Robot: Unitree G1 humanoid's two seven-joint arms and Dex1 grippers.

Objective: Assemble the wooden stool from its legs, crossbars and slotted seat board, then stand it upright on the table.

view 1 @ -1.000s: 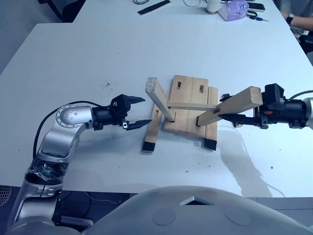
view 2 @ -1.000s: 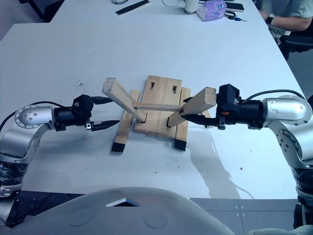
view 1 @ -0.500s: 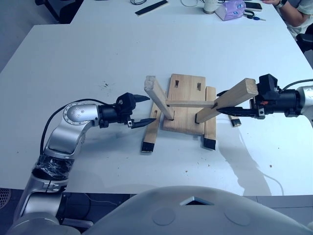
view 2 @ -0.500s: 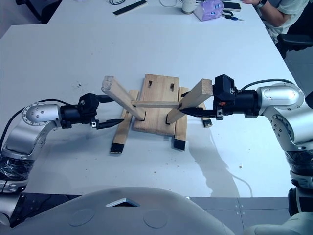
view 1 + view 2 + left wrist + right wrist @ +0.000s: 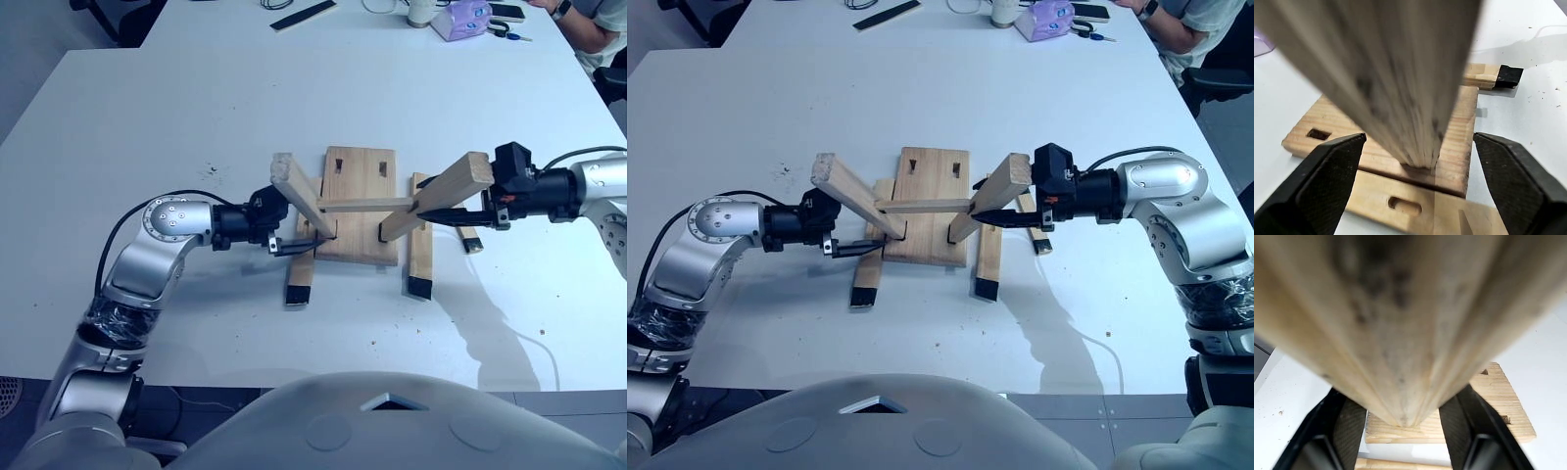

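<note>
Mid-assembly here, I'd say roughly halfway: the slotted seat board (image 5: 359,235) lay flat on the white table (image 5: 196,108) with two legs already stuck in its near slots, both splayed outward and tied together by a crossbar (image 5: 364,206). The right gripper (image 5: 428,206) was clamped on the right leg (image 5: 439,196) partway up, pads pressed against both of its sides in the right wrist view. The left gripper (image 5: 302,223) was spread wide around the base of the left leg (image 5: 304,199), one finger on each side, with clear daylight between pads and wood, so it wasn't gripping anything. My read is that the step in hand was seating or squaring up this first leg pair. Next, the left jaws needed to pinch that leg low down, near the slot, so both legs could be pushed home together without the crossbar popping out. Two loose legs with black tips lay flat beside the board, one on the left (image 5: 300,279) and one on the right (image 5: 420,259). Another black-tipped wooden piece (image 5: 470,238), probably a third loose leg, sat just beyond the right one. The far slots were empty.
</note>
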